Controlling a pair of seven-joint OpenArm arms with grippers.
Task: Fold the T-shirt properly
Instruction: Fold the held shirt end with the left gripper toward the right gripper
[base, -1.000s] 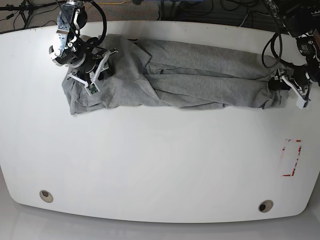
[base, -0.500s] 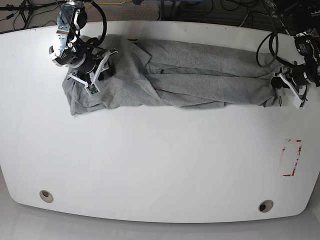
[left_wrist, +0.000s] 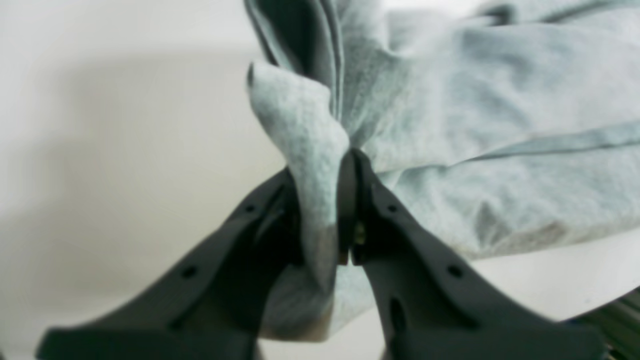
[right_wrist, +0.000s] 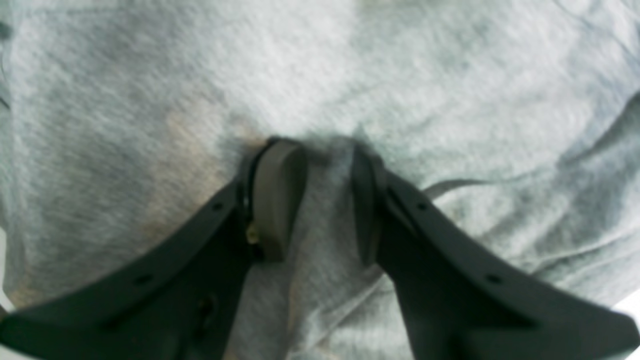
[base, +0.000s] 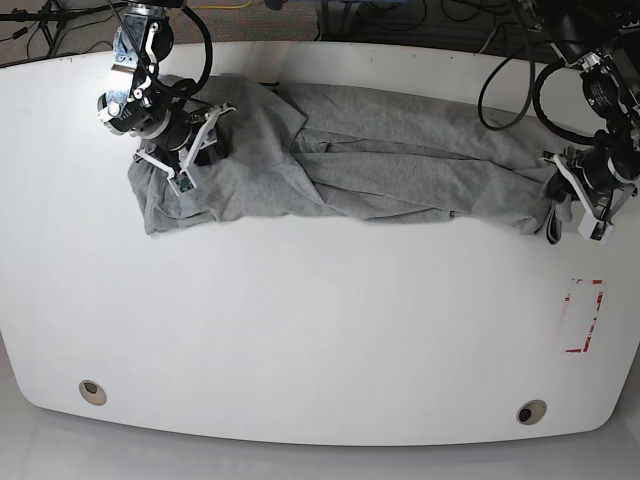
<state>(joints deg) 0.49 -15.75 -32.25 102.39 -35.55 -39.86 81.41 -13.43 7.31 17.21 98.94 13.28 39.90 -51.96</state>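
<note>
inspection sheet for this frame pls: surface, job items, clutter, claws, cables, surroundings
Surface: white table, two round grommet holes near the front edge.
Job's things: grey T-shirt lying in a long rumpled band across the far half.
Clutter: red-outlined marker at one end of the table.
Claws: left claw shut on a fold of the T-shirt; right claw pinching a ridge of it.
Cables: black cables behind the table.
Surroundings: dark floor beyond.

Base looks down overhead; wrist views sit close behind fingers (left_wrist: 370, 210).
</note>
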